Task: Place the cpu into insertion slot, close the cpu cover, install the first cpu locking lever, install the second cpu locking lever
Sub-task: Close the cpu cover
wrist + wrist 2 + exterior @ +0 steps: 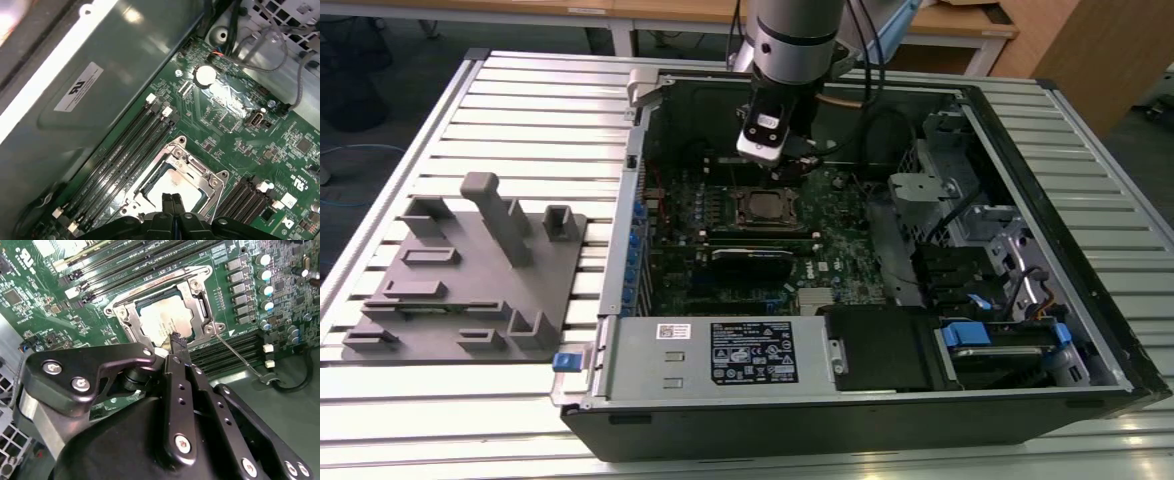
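Note:
The cpu [167, 320] lies flat in the insertion slot [765, 208] on the green motherboard, its grey top showing through the window of the cpu cover [197, 295]. The silvery cover frame lies down around the chip, also seen in the first wrist view as cpu cover [202, 176] over cpu [170, 186]. A thin wire locking lever [240, 357] runs out from one socket corner to a hooked end. Another lever [157, 281] lies along the socket's opposite edge. My gripper [177, 340] hangs just above the socket's edge, shut, with nothing between its fingers; in the exterior view the gripper [781, 160] is behind the socket.
Long black memory slots [125, 150] flank the socket on both sides. The open computer case [1107, 330] walls in the board, with cables and drive bays at the exterior view's right. A grey fixture plate [467, 270] stands on the table at the exterior view's left.

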`<state>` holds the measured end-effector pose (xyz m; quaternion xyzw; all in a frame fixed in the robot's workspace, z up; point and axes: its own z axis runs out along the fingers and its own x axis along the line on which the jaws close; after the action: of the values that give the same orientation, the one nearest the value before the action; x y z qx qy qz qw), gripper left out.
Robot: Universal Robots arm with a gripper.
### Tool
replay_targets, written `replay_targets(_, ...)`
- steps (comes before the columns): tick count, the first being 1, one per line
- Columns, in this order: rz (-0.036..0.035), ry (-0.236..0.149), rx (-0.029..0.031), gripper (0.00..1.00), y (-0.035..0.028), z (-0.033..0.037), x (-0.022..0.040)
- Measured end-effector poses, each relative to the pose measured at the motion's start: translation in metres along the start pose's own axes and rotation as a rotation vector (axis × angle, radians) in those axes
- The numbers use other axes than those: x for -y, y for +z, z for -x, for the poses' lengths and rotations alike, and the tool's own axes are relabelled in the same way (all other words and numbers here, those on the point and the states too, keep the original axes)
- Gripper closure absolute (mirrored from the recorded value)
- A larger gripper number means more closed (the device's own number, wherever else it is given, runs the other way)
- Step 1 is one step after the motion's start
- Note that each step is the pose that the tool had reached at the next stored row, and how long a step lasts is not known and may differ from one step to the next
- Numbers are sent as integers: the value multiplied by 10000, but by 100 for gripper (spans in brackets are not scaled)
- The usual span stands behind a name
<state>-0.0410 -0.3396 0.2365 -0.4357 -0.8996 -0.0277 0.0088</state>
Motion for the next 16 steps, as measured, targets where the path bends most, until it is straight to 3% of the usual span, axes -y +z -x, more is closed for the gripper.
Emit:
replay_targets(6,-26,-641,-27,89,0,0,0)
replay_targets(16,-85,-2108,-89,89,1,0,0)
